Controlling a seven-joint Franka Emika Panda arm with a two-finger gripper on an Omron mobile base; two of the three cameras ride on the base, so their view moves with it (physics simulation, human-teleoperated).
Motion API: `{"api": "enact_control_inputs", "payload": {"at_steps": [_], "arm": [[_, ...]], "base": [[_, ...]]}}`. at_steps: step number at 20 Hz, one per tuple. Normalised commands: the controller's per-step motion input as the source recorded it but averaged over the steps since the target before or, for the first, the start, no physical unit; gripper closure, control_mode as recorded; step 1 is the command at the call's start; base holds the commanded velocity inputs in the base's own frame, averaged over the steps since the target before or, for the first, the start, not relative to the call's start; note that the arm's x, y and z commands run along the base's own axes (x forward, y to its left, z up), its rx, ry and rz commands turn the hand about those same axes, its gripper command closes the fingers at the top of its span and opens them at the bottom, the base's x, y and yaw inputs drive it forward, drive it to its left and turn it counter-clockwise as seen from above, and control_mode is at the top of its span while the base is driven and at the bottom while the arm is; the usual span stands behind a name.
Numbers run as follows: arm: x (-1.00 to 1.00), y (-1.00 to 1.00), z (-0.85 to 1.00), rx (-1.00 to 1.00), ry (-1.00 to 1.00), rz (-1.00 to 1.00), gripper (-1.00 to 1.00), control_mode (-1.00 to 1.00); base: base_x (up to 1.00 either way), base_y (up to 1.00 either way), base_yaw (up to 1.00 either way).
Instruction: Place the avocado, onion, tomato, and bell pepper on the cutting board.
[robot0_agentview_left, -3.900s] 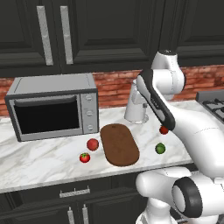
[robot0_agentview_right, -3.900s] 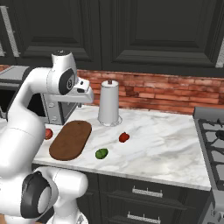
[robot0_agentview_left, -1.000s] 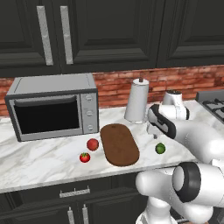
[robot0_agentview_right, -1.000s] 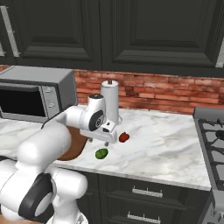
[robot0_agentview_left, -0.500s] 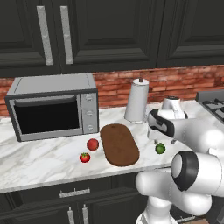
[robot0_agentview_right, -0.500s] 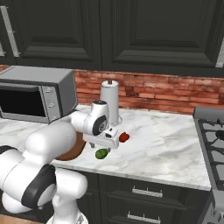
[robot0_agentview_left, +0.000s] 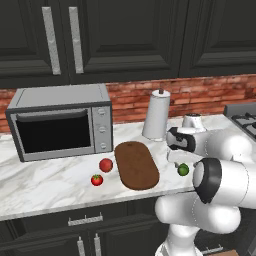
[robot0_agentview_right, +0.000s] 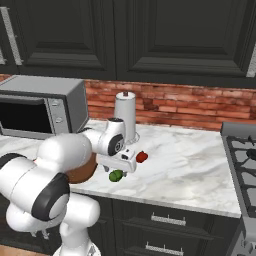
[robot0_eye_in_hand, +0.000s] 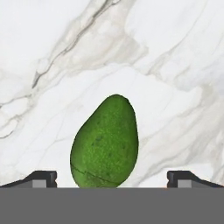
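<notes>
So the gripper (robot0_eye_in_hand: 112, 178) is right down over the avocado (robot0_eye_in_hand: 105, 143) with its jaws spread wide, one tip on each side of it, not squeezing. The avocado sits on the marble counter (robot0_agentview_left: 45, 185) near the front edge, off to the right of the cutting board (robot0_agentview_left: 136, 164), not on it

Arm folded low, wrist bent down; claw (robot0_eye_in_hand: 112, 177) spread wide, fingers (robot0_eye_in_hand: 41, 177) apart, nothing gripped.

Marble counter (robot0_agentview_left: 45, 185): microwave (robot0_agentview_left: 60, 122), cutting board (robot0_agentview_left: 136, 165), avocado (robot0_eye_in_hand: 105, 144) (front edge).
</notes>
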Motion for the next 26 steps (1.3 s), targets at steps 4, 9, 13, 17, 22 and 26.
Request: {"api": "enact_control_inputs", "payload": {"at_steps": [4,9,13,17,22,26], "arm": [[0.1,0.0,-0.16,0.01,0.01,0.0,-1.0,-1.0],[0.02,0.0,-0.19,0.0,0.01,0.01,-1.0,-1.0],[0.03,0.01,-0.19,0.0,0.01,0.0,-1.0,-1.0],[0.0,0.03,-0.19,0.0,0.01,0.0,1.0,-1.0],[-0.02,0.01,-0.05,0.0,0.0,0.0,1.0,-1.0],[-0.14,0.01,0.09,0.0,-0.04,0.0,1.0,-1.0]], "base": [[0.0,0.0,0.0],[0.0,0.0,0.0],[0.0,0.0,0.0],[0.0,0.0,0.0],[0.0,0.0,0.0],[0.0,0.0,0.0]]}}
